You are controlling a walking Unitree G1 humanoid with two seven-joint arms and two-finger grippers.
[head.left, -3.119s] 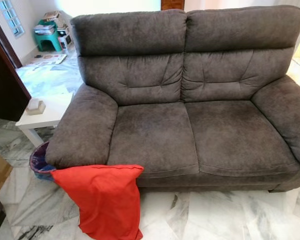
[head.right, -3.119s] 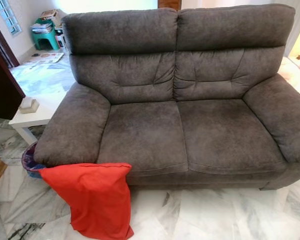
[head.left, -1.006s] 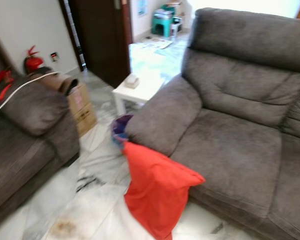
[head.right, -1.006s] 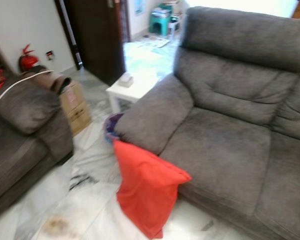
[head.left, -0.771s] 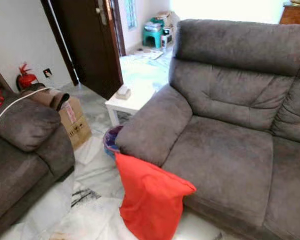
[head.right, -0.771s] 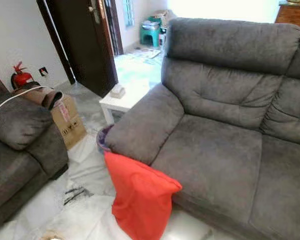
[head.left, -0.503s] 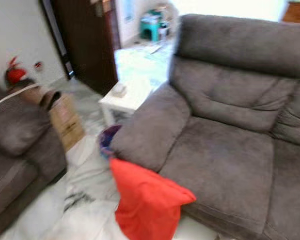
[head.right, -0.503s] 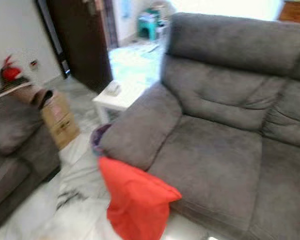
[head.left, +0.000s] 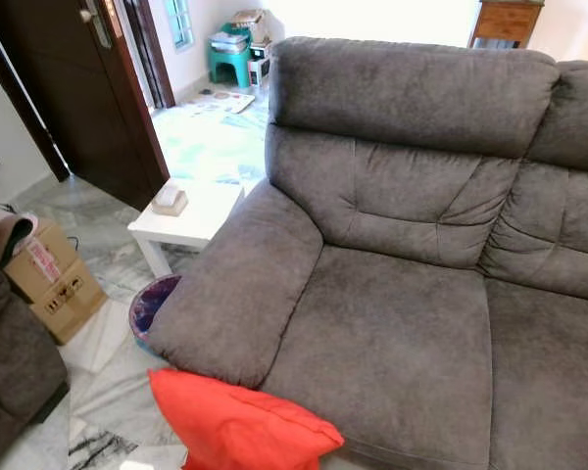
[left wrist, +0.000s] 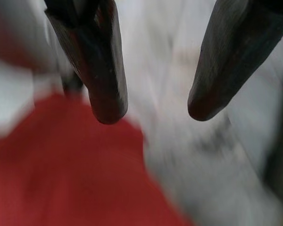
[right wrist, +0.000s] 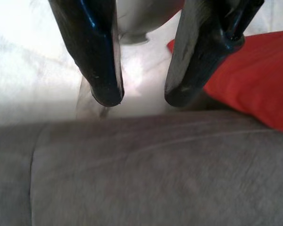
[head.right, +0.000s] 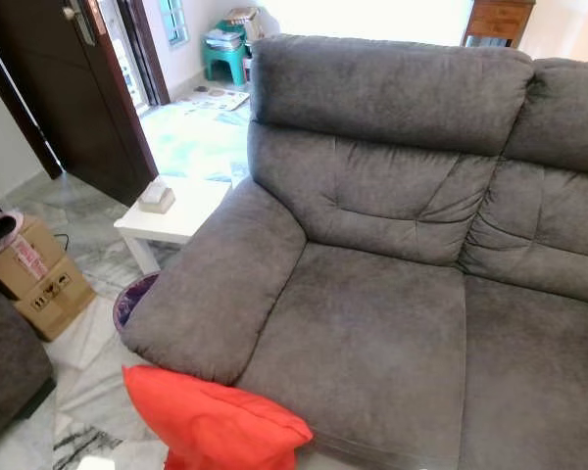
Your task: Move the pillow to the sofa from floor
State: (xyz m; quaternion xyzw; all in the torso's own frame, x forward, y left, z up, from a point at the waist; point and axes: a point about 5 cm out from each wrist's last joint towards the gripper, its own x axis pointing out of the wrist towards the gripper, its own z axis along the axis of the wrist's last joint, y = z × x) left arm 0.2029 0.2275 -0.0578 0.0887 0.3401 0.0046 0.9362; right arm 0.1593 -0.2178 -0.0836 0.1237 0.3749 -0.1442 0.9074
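The red pillow (head.left: pixel 237 431) stands on the marble floor, leaning against the front of the grey sofa (head.left: pixel 392 333) just below its left armrest (head.left: pixel 240 289). In the left wrist view my left gripper (left wrist: pixel 153 106) hangs open above the floor, with the red pillow (left wrist: pixel 61 174) blurred beneath one finger. In the right wrist view my right gripper (right wrist: pixel 141 96) is open over the sofa's grey fabric (right wrist: pixel 132 174), and a corner of the red pillow (right wrist: pixel 254 80) lies beside it. Neither gripper touches the pillow.
A white side table (head.left: pixel 191 211) with a small box on it stands by the sofa's left armrest. A purple bin (head.left: pixel 149 305) sits between them. A cardboard box (head.left: pixel 54 282) and another dark sofa (head.left: pixel 10 382) are at the left, with a dark door (head.left: pixel 64 88) behind.
The camera has swung and come closer to the sofa, so the whole scene has shifted. The pillow now sits at the picture's lower edge, still leaning on the sofa front.
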